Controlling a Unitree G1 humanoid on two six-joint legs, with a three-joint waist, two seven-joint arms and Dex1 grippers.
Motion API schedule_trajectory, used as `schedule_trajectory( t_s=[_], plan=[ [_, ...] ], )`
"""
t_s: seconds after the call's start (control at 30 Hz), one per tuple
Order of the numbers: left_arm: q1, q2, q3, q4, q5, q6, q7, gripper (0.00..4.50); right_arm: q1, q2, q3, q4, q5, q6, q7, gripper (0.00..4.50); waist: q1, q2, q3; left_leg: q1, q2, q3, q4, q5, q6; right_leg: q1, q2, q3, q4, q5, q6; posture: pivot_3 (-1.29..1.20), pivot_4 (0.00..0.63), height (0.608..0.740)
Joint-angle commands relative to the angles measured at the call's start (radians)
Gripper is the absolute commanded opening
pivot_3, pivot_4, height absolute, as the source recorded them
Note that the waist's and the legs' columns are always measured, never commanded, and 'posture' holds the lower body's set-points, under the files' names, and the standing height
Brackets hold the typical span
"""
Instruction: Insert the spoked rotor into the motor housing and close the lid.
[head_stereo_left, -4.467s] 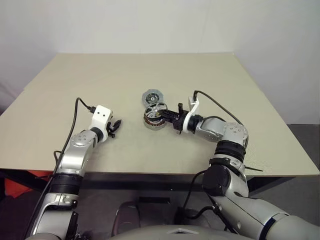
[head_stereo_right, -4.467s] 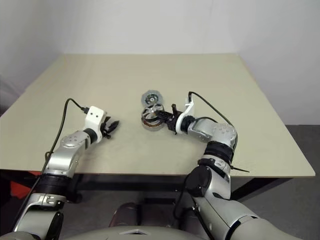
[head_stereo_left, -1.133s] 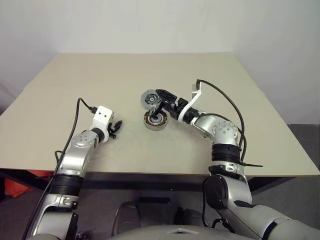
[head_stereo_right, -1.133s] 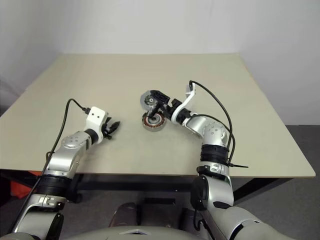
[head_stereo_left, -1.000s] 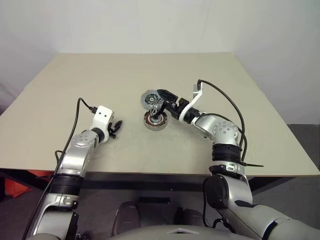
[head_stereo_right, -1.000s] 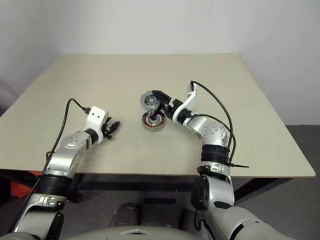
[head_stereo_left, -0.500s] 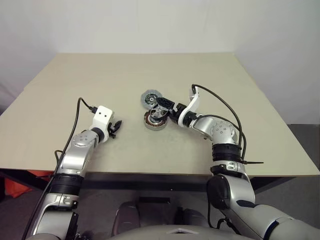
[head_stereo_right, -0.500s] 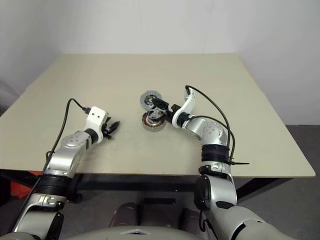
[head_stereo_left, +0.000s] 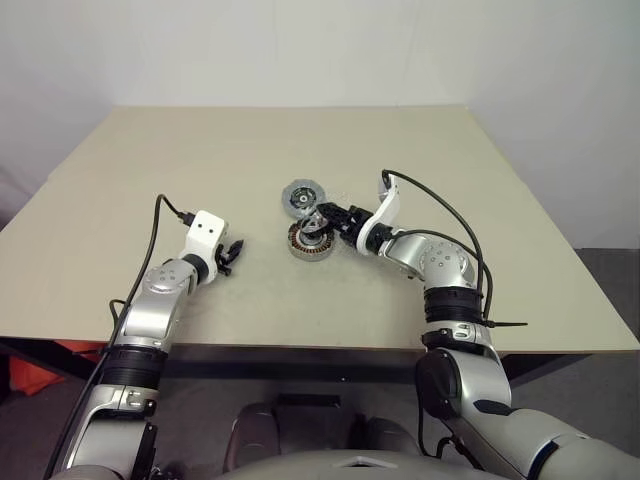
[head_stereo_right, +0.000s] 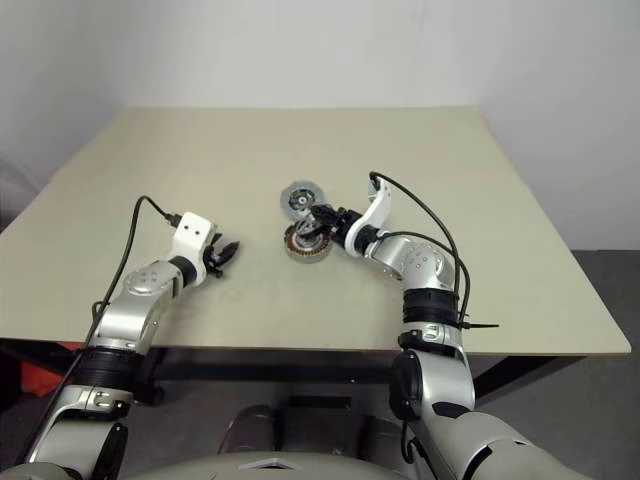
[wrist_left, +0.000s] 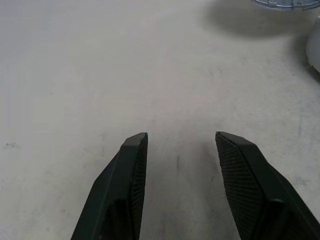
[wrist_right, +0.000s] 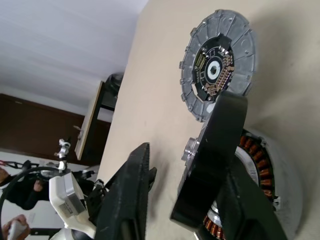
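The spoked rotor (wrist_right: 220, 130) is not yet seated. In the right wrist view it stands tilted, almost on edge, its lower rim down in the motor housing (wrist_right: 272, 175) and its hub showing beside the copper windings. In the head view the housing lies near the centre of the frame on the table (head_stereo_left: 200, 160). The lid (head_stereo_left: 301, 196) lies open and flat just above it in the picture, touching the housing's rim. The right gripper (head_stereo_left: 333, 214) comes in from the right of the housing with its jaws at a middling gap astride the rotor. One finger (wrist_right: 130, 200) stands clear of the rim with bare table showing between them; whether the other finger presses on the rotor cannot be told. The left gripper (wrist_left: 182, 136) sits left of centre, well apart from the parts, jaws moderately wide with only bare table between them. The step in hand is judged to be levelling and seating the rotor. You should lay it flat with its hub over the housing's central hub before pressing, and press evenly (a tilted wheel is likely to bind on the windings). Keep your fingers clear of the lid until the rotor sits flush.
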Motion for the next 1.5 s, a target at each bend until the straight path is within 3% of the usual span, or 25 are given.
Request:
schedule_trajectory(
  t_s=[0.03,0.2,0.47,0.77,0.97,1.5],
  plan=[
    [-0.023,0.011,0.014,-0.014,0.002,-0.022,0.003,2.27,-0.027,0.0,-0.004,-0.006,0.008,-0.021,0.007,1.71,0.0,0.0,0.0,0.0,0.0,0.0,0.0,0.0,0.0,0.0,0.0,0.0,0.0,0.0,0.0,0.0,0.0,0.74],
    [-0.026,0.011,0.014,-0.009,0.003,-0.024,0.003,2.27,-0.028,-0.008,0.008,-0.001,-0.007,-0.019,0.003,0.27,0.0,0.0,0.0,0.0,0.0,0.0,0.0,0.0,0.0,0.0,0.0,0.0,0.0,0.0,0.0,0.0,0.0,0.74],
    [-0.026,0.011,0.012,-0.011,0.004,-0.023,0.004,2.27,-0.029,-0.011,0.006,0.014,-0.01,-0.007,0.001,0.27,0.0,0.0,0.0,0.001,0.0,0.0,0.0,0.0,0.0,0.001,0.0,0.0,0.0,0.0,0.0,0.0,0.0,0.74],
    [-0.023,0.013,0.011,-0.011,0.005,-0.021,0.002,2.27,-0.087,0.056,-0.197,0.03,0.254,0.193,-0.107,0.27,0.0,0.0,0.0,0.0,0.0,0.0,0.0,0.0,0.0,0.0,0.0,0.0,0.0,0.0,0.0,0.0,0.0,0.74],
    [-0.018,0.017,0.01,-0.015,0.006,-0.02,-0.002,2.27,-0.06,0.079,-0.22,0.086,0.24,0.168,-0.178,0.27,0.0,0.0,0.0,0.0,0.0,0.0,0.0,0.0,0.0,0.0,0.0,0.0,0.0,0.0,0.0,0.0,0.0,0.74],
    [-0.012,0.027,0.007,-0.025,0.009,-0.016,-0.004,2.27,-0.051,0.076,-0.191,0.14,0.213,0.102,-0.153,0.27,0.0,0.0,0.0,0.0,0.0,0.0,0.0,0.0,0.0,0.0,0.0,0.0,0.0,0.0,0.0,0.0,0.0,0.74]
  ],
)
